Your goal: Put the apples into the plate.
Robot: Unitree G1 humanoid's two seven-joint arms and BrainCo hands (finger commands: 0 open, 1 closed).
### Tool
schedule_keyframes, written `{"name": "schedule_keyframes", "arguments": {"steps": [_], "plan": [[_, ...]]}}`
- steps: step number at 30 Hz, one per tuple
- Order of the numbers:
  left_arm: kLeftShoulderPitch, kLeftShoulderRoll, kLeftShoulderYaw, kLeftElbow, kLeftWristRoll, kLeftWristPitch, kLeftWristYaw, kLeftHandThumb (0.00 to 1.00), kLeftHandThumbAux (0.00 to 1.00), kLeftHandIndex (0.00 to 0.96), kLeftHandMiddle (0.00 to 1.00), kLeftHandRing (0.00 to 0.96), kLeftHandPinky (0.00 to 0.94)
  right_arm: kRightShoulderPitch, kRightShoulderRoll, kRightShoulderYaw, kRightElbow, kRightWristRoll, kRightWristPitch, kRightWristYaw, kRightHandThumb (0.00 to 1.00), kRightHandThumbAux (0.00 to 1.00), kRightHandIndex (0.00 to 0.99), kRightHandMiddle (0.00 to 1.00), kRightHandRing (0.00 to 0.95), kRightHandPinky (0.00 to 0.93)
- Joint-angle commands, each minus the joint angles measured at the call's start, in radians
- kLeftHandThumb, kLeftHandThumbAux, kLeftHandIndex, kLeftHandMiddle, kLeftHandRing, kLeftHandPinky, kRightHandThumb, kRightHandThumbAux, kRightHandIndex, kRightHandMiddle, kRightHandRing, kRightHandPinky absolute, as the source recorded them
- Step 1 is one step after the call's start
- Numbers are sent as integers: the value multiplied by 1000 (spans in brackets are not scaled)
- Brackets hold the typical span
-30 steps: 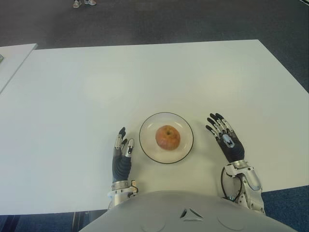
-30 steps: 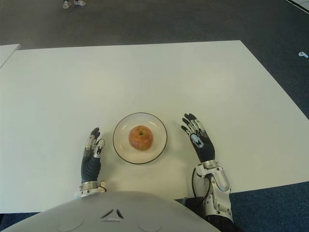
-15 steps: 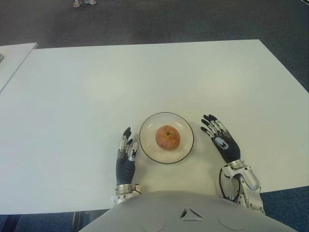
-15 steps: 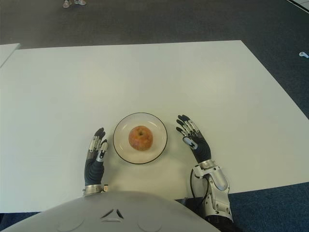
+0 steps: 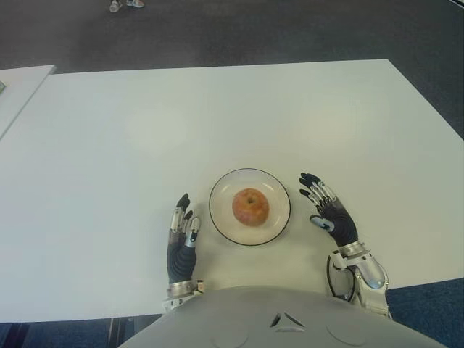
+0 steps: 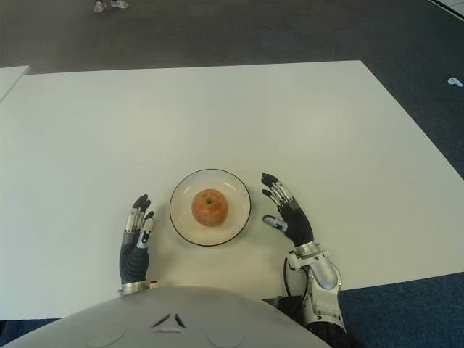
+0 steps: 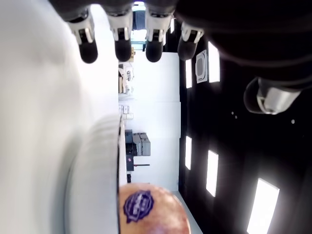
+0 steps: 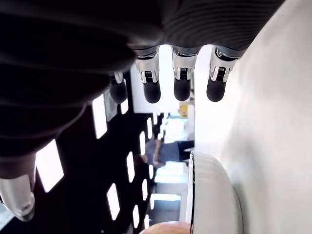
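A reddish-yellow apple [image 5: 250,206] sits in the middle of a white plate [image 5: 221,220] with a dark rim, near the table's front edge. My left hand [image 5: 181,230] shows just left of the plate, fingers straight and spread, holding nothing. My right hand [image 5: 324,207] shows just right of the plate, fingers spread and empty. In the left wrist view the apple [image 7: 153,209] carries a purple sticker and the plate [image 7: 100,170] lies beside it. The right wrist view shows the plate's rim [image 8: 214,195] past my extended fingertips [image 8: 181,87].
The white table [image 5: 217,116] stretches wide behind and to both sides of the plate. A second white table's corner [image 5: 18,83] shows at the far left. Dark carpet [image 5: 290,29] lies beyond, with a person's feet [image 5: 126,4] at the top edge.
My right hand has shifted left, closer to the plate's right rim. My left hand edged toward the plate, then drew back. The apple has not moved.
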Motion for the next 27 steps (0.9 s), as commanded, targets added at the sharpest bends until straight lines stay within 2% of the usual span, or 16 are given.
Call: {"name": "schedule_keyframes", "arguments": {"steps": [1,8,15,22,27], "plan": [[7,-16,19,18,28,1,13,42,335,0,0,0,0,-26,4,12,82,-78,-141,-44,114,573,0,0,0,0],[18,-25,29,7,58,-1,21,33,340,8,0,0,0,-57,-6,27,159,-188,-264,-128,87,555,0,0,0,0],[21,-23,32,-11,52,9,17,38,339,21,0,0,0,-79,-17,37,213,-313,-326,-235,98,517,0,0,0,0],[25,-28,44,-41,59,24,24,42,337,18,0,0,0,-74,-5,37,206,-480,-295,-407,130,483,0,0,0,0],[27,-32,49,-53,61,32,27,47,336,23,0,0,0,-68,11,52,192,-522,-252,-497,161,463,0,0,0,0]]}}
